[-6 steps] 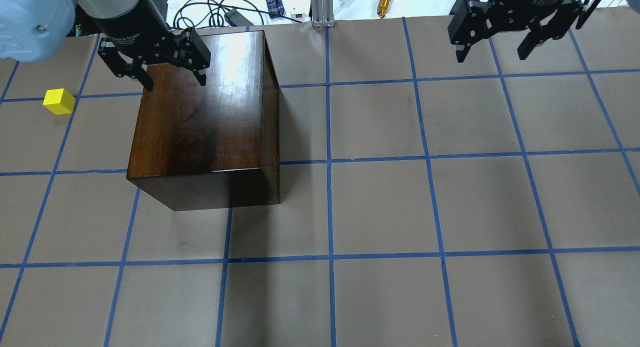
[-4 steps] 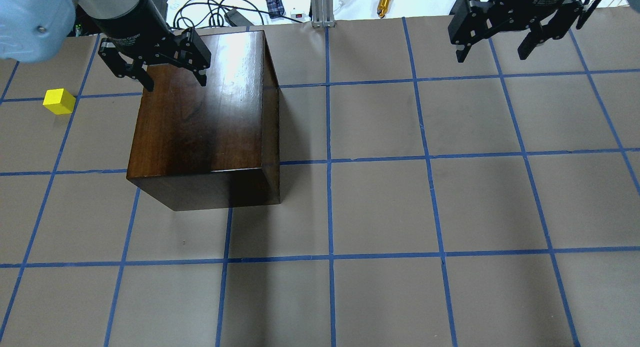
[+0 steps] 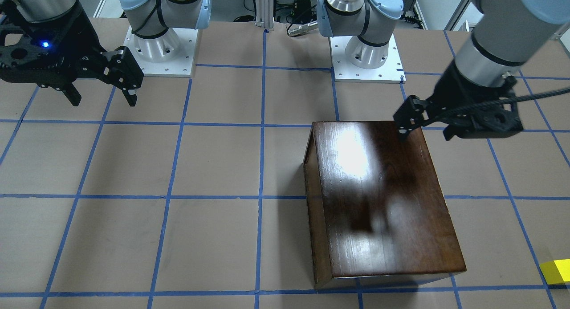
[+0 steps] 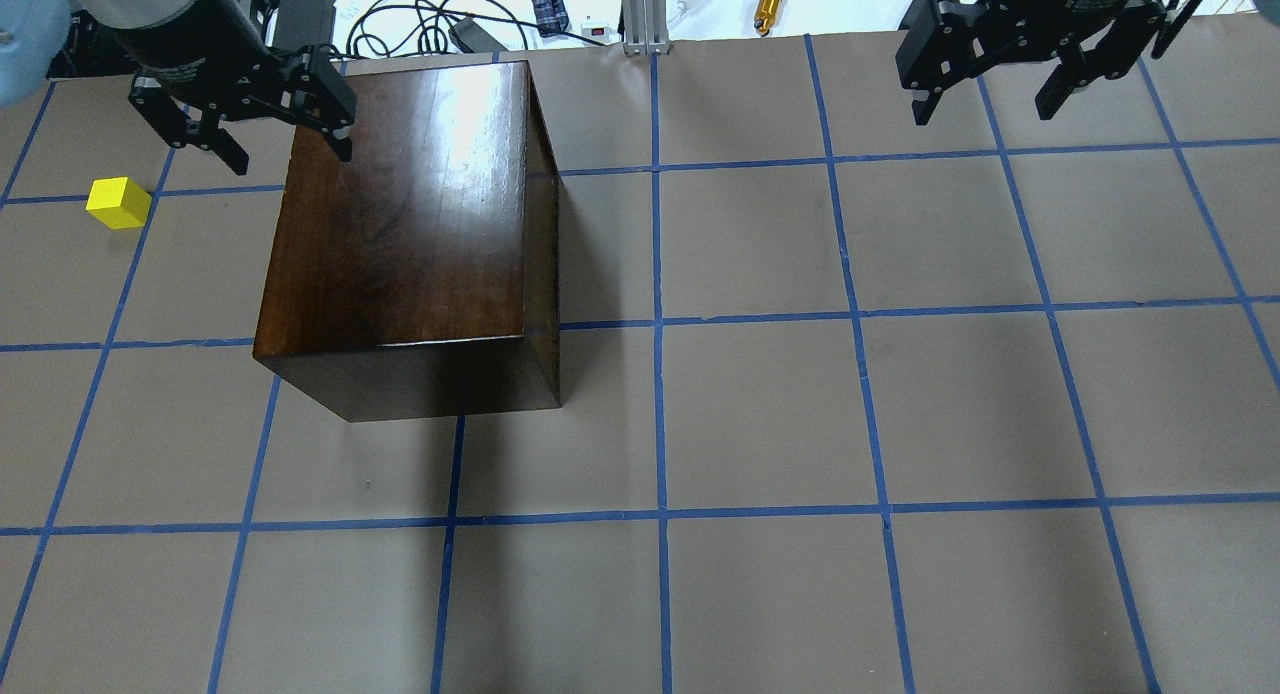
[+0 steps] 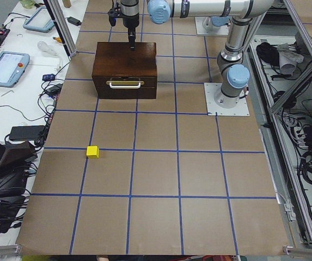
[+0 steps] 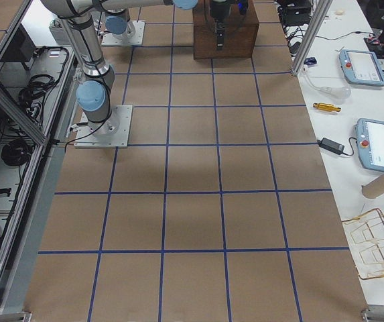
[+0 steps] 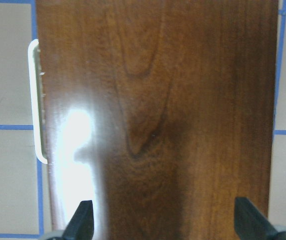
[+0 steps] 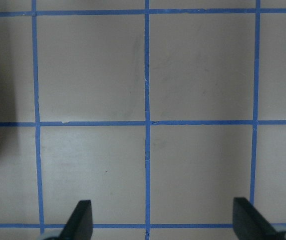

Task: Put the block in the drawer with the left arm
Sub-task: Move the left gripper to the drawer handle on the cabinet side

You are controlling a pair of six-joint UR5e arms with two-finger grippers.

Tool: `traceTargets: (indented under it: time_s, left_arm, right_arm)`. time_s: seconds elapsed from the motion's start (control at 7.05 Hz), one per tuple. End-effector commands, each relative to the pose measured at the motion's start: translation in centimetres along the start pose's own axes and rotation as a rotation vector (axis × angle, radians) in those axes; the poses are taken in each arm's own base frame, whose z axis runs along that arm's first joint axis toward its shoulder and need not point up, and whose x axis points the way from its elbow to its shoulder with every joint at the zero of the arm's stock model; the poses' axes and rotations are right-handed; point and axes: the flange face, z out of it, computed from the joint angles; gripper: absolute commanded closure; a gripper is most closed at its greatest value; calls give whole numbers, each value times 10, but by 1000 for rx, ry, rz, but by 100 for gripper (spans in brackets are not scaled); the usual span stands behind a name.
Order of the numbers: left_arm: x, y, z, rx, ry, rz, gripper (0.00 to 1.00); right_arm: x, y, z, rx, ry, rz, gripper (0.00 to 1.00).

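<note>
The yellow block (image 4: 118, 202) lies on the table left of the dark wooden box (image 4: 400, 214); it also shows in the front view (image 3: 556, 271) and the left side view (image 5: 92, 151). The drawer (image 5: 125, 82) is pushed in, with its pale pull facing the table's left end (image 7: 35, 100). My left gripper (image 4: 293, 161) hangs open and empty above the box's far left corner (image 3: 425, 136), its fingertips (image 7: 80, 222) over the box top. My right gripper (image 4: 982, 116) is open and empty above bare table at the far right (image 3: 103, 103).
The table is brown paper with a blue tape grid (image 4: 660, 324). Cables and small tools lie beyond the far edge (image 4: 480, 24). Both arm bases (image 3: 156, 46) stand at the robot's side. Tablets lie on side benches (image 5: 3, 68).
My left gripper has moved left, from over the box top toward its left edge and the block's side. The right gripper, block and box have not moved.
</note>
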Motion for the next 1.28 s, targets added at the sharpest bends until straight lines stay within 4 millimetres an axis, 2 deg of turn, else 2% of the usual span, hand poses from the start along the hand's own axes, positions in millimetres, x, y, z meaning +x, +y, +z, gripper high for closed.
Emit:
traceTargets:
  time_s: [0.0,0.28,0.57,0.85,1.13]
  left_arm:
    - [-76,-16,22,-40,1,-20,0]
    - [-138,-41,66,-91,21,69,0]
    - [-182,-60,107,-93,30,91,0]
    - [-188,-72,131,-89,47,150,0]
    - [-184,-79,151,-91,124,142,0]
  right_arm:
    - [0,0,0,0,0,0,0]
    - [1,0,0,0,0,2,0]
    - [1,0,0,0,0,2,0]
    - [1,0,0,0,0,2,0]
    - [1,0,0,0,0,2,0]
